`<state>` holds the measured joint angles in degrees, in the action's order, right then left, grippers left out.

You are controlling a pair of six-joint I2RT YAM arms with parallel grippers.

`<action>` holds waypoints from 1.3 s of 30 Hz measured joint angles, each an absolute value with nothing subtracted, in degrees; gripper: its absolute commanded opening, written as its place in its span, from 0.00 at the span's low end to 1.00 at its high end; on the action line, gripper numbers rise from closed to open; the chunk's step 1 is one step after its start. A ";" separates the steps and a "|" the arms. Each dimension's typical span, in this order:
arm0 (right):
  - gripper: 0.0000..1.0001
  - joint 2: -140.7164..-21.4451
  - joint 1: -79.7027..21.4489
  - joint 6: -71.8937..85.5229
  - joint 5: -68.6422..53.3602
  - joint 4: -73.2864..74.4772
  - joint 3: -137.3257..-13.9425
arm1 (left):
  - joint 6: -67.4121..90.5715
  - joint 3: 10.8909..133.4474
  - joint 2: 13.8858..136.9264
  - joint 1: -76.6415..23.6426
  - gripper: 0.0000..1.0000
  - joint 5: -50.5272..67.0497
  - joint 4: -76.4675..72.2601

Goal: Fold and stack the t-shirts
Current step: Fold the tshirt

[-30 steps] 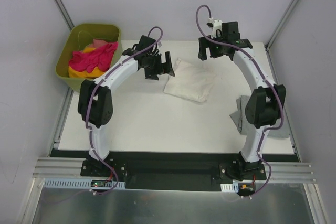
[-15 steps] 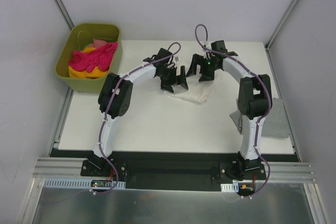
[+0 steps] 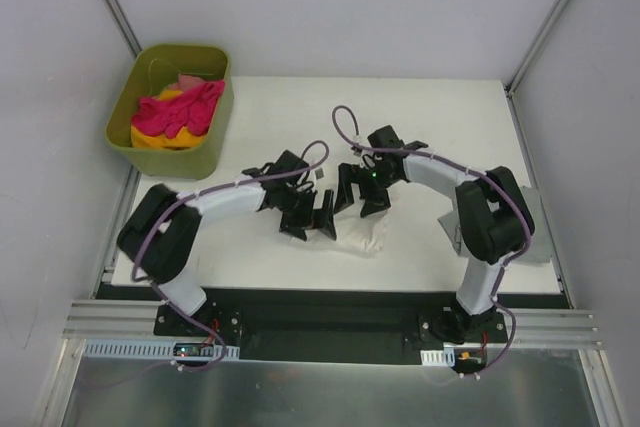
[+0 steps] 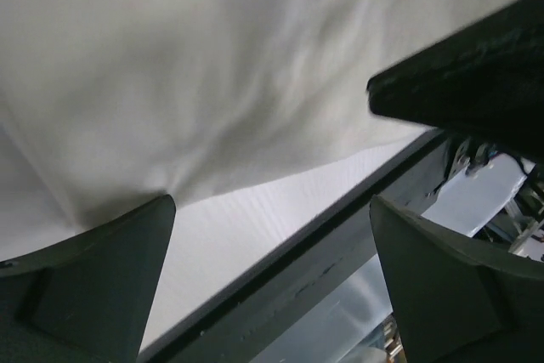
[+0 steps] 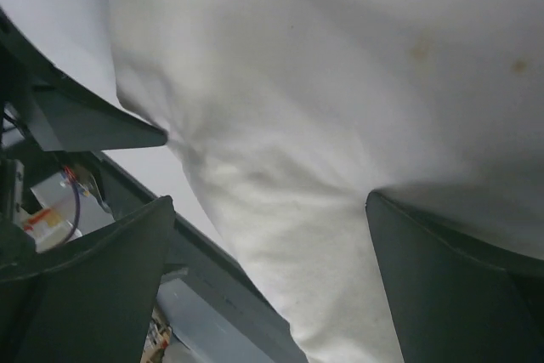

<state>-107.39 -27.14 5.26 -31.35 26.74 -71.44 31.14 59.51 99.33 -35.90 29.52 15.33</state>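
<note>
Top external view shows both arms bent in to the middle of the white table (image 3: 270,117), right over the cream-white t-shirt (image 3: 366,238). The arms hide most of that shirt, and only a small part pokes out below them on the near side. The left gripper (image 3: 308,221) and the right gripper (image 3: 360,196) are just beside each other above it. In both wrist views each gripper's two fingers are spread wide apart and the cream cloth fills the space past them. One left finger (image 4: 102,282) has its tip right at a little pucker in the cloth, but it is hard to tell if it pushes down. No finger pair is squeezed on the shirt. A dark block at the edge of each wrist view looks like part of the other gripper, cut off by the frame. A grey t-shirt (image 3: 537,242) lies at the right edge of the table, mostly hidden behind the right arm. At the far left, the green tub (image 3: 213,142) holds a pink t-shirt (image 3: 180,112) on a yellow t-shirt (image 3: 155,140).
</note>
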 measured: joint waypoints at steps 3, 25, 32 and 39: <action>0.97 -100.90 -30.65 4.69 -29.78 30.57 -67.72 | 32.10 50.15 86.02 -38.57 0.99 29.45 19.59; 0.82 -77.91 -18.44 12.62 -13.23 29.69 -54.33 | 32.60 83.55 107.66 -28.49 0.63 16.78 24.38; 0.73 -85.19 -17.74 14.87 -11.14 29.34 -54.33 | 32.67 86.52 114.13 -28.56 0.60 19.53 24.69; 0.42 -90.28 -17.69 15.92 -12.69 28.42 -54.33 | 32.67 86.52 114.87 -28.58 0.40 20.12 24.93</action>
<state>-90.28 -17.69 15.92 -12.69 28.42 -54.33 32.67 86.52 114.87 -28.58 20.12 24.93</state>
